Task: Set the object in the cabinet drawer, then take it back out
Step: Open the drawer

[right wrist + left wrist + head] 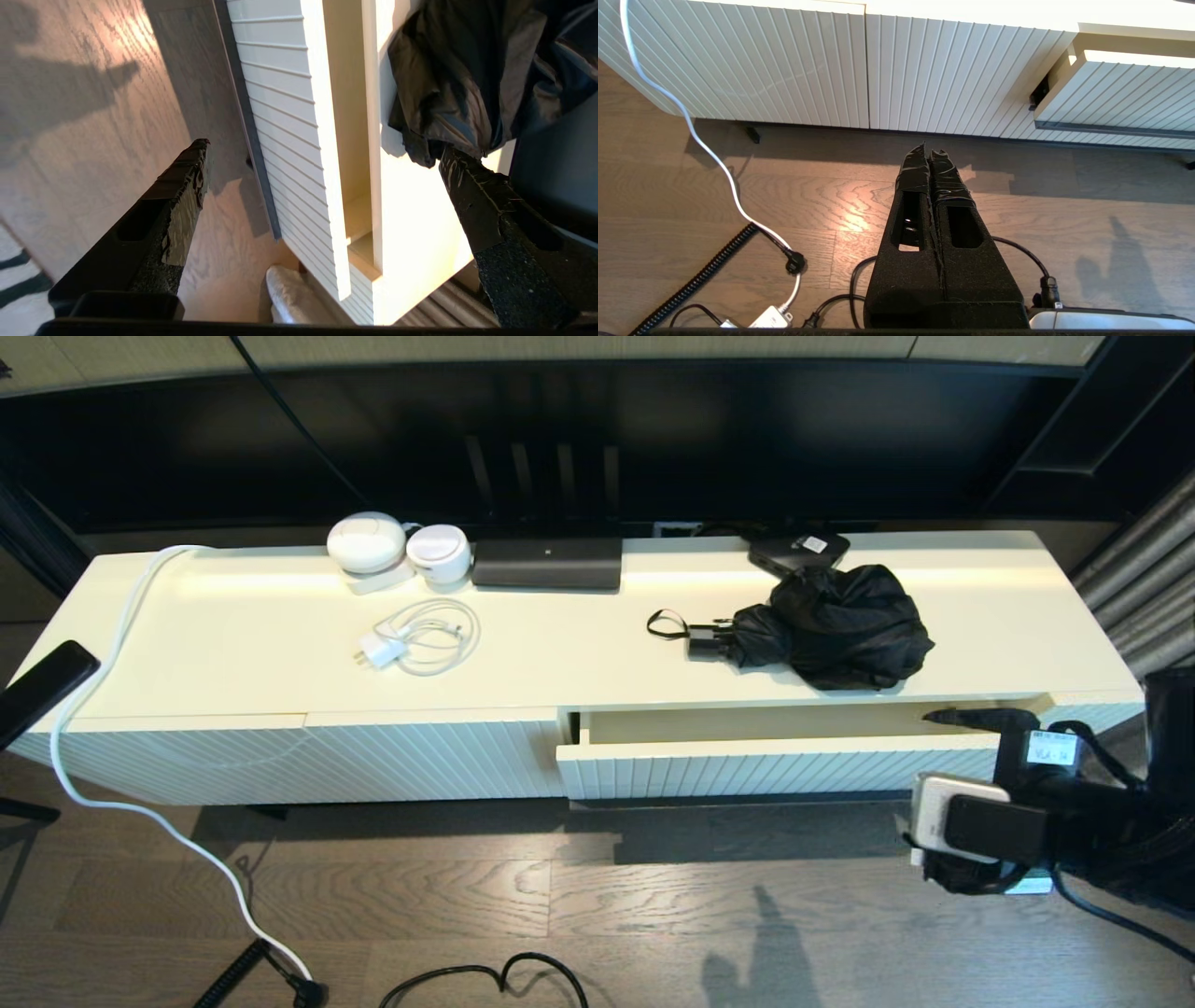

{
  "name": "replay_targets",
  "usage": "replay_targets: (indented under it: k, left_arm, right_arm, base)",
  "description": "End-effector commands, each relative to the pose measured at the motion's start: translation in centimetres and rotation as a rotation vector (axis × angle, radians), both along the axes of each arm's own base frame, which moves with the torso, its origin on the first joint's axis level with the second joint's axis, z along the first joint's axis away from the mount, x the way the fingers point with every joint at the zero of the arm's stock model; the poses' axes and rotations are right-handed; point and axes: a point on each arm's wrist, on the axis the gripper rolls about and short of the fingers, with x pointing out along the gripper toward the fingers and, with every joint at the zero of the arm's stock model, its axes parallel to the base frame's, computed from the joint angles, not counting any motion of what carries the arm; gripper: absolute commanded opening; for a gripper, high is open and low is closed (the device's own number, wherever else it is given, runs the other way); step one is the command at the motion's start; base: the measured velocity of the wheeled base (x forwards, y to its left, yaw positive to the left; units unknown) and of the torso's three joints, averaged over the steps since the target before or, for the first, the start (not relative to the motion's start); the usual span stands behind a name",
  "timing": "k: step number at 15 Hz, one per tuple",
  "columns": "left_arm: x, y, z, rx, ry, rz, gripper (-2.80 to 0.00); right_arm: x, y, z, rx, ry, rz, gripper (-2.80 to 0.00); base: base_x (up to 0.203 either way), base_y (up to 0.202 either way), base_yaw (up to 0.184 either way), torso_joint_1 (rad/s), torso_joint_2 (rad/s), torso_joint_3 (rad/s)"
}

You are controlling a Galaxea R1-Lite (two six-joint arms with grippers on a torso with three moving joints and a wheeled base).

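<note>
Umbrella [831,625]: lies on the worktop [233,644], above the partly open drawer [766,767].
Right gripper [322,149]: wide, empty, at the drawer's right end, below the umbrella.
Left gripper [930,156]: closed, parked over the floor.

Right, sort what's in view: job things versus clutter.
Job: umbrella on the cabinet top; drawer, partly open; right gripper, open, beside the drawer.
Clutter: white charger, black box, two white round gadgets. Left gripper parked.

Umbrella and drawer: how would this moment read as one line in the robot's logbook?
umbrella: on cabinet top | drawer: slightly open, nothing visible inside | right gripper: open, near drawer's right end | left gripper: shut, parked above floor
</note>
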Motion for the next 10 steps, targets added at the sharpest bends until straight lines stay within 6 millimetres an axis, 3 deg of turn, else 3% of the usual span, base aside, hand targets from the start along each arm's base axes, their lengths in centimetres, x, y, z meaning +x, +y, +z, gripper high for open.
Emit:
replay_targets:
  k: [1,4,9,10]
  left_arm:
    - [0.0,0.0,0.0,-0.001,-0.001,0.0,-2.8]
    - [0.0,0.0,0.0,-0.001,-0.001,0.0,-2.8]
    - [0.0,0.0,0.0,-0.001,-0.001,0.0,-2.8]
    - [0.0,0.0,0.0,-0.001,-0.001,0.0,-2.8]
  right_arm:
    - [0.2,0.0,1.4,0.003,-0.017,-0.005,0.0]
    - [2.5,1.1,0.9,-0.023,0.01,-0.039,0.0]
    - [2.7,1.3,2.0,0.015,-0.021,-0.049,0.0]
    - [2.4,1.3,2.0,0.025,-0.021,-0.053,-2.8]
  base:
    - [0.0,0.0,0.0,0.0,0.0,0.0]
    - [0.0,0.0,0.0,0.0,0.0,0.0]
    - [0.0,0.0,0.0,0.0,0.0,0.0]
    - [0.0,0.0,0.0,0.0,0.0,0.0]
